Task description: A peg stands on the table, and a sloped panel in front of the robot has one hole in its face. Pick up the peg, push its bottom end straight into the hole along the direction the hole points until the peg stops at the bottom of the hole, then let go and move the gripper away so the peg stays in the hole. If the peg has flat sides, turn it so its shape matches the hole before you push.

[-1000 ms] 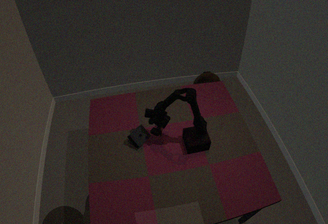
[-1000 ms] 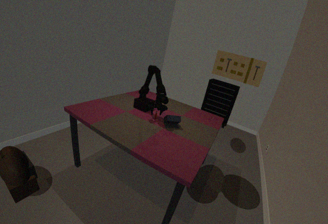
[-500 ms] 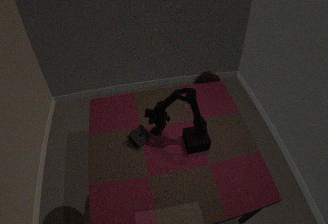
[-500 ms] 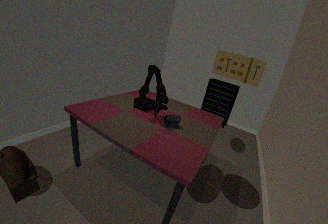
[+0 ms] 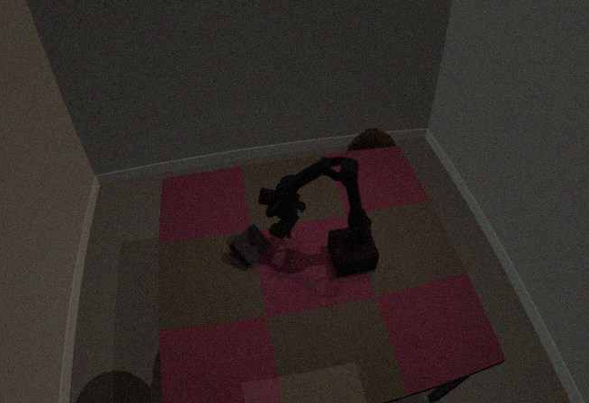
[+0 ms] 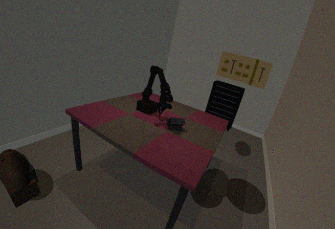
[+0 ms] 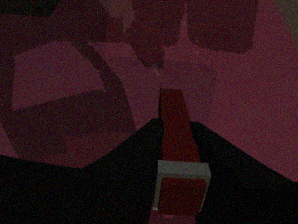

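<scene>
My gripper points down between the robot base and the panel and is shut on the peg. The peg is red and flat-sided, with a pale grey band near its squarish top end. It stands roughly upright between the fingers; whether its bottom end touches the table is too dark to tell. The grey sloped panel sits close beside the gripper, to its left in the top view and to its right in the exterior view. Its hole is hard to make out in the dim light.
The table has pink and brown squares, crossed by arm shadows. The robot's dark base stands on the opposite side of the gripper from the panel. A dark slatted chair back rises beyond the table.
</scene>
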`<state>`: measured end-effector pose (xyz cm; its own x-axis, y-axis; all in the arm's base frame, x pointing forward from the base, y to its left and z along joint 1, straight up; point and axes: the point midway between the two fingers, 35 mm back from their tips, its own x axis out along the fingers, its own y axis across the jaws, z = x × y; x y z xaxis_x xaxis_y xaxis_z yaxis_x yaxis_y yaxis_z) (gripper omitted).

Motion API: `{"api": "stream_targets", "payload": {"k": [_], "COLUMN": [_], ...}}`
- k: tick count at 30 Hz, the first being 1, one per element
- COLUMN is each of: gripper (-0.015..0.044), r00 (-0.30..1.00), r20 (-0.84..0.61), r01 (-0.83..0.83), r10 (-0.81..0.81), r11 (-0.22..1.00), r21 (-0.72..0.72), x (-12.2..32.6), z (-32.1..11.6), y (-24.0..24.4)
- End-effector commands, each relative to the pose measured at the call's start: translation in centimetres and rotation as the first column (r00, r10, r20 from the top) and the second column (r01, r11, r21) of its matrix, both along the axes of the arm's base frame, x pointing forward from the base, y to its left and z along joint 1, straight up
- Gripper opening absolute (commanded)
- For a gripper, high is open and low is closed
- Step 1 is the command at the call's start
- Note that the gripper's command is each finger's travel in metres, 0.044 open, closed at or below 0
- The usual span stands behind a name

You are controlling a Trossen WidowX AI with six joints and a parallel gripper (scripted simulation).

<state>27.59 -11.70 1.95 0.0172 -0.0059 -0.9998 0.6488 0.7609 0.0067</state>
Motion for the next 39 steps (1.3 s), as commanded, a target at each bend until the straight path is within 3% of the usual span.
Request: {"api": "stream_targets", "payload": {"k": [1,6,39], "gripper": [0.0000,0.0000,0.0000], "r00": [1.000,1.000,0.998], "r20": [0.008,0.009,0.061], "r01": [0.001,0.002,0.020], "r10": [-0.001,-0.002,-0.012], "r11": [1.000,1.000,0.989], "r21": [0.001,0.003,-0.145], "x": [0.1,0.0,2.3], "z": [2.1,4.1,4.8], "y": [0.0,-0.1,1.7]}}
